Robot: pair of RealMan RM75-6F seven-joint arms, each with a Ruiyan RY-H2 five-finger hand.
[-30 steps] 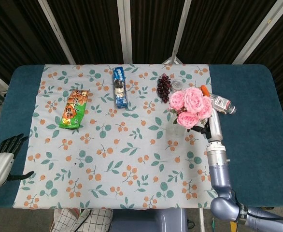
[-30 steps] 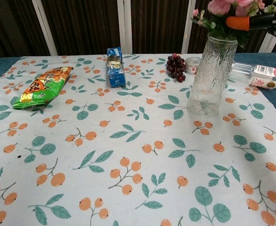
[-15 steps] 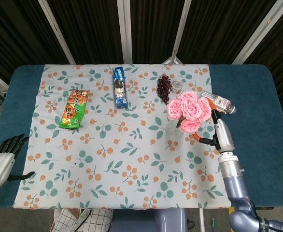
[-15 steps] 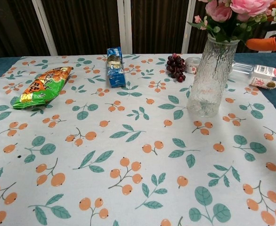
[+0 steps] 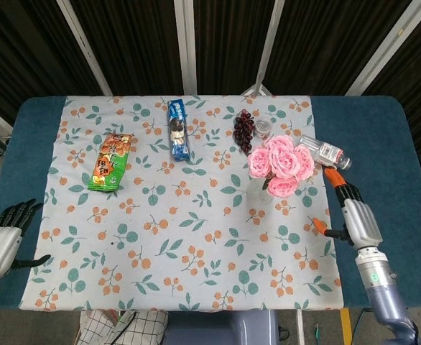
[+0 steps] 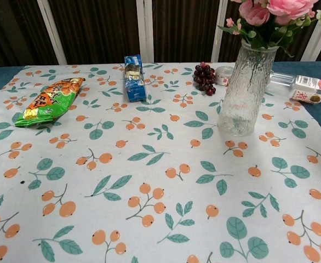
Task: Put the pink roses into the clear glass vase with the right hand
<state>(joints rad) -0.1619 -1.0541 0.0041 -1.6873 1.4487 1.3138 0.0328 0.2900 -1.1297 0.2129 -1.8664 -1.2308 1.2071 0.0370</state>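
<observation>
Near the table's right edge, pink roses (image 6: 270, 13) stand upright in the glass vase (image 6: 245, 90); right hand (image 5: 355, 218) spread, empty.

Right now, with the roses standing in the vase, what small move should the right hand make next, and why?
Probably draw the right hand further back toward the table edge and rest. The pink roses stand in the clear glass vase, the hand is open and apart from them, so nothing seems left to place.
</observation>
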